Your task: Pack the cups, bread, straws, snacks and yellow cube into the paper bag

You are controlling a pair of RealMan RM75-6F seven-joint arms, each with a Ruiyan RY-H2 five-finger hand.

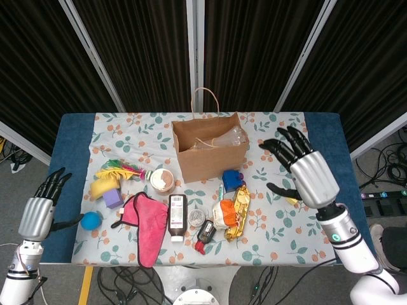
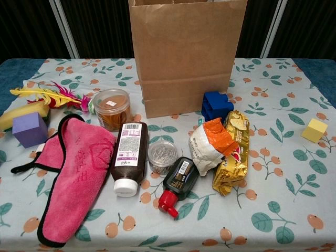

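Fingers of my right hand are spread and empty high up near the yellow cube, while the paper bag stands upright mid-counter, mouth up for loading.

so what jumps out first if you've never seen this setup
The tall brown paper bag standing open at the back centre of the floral table dominates. Next, the big silver right hand hovers open above the table's right side. The bright pink cloth lies front left beside a dark brown bottle.
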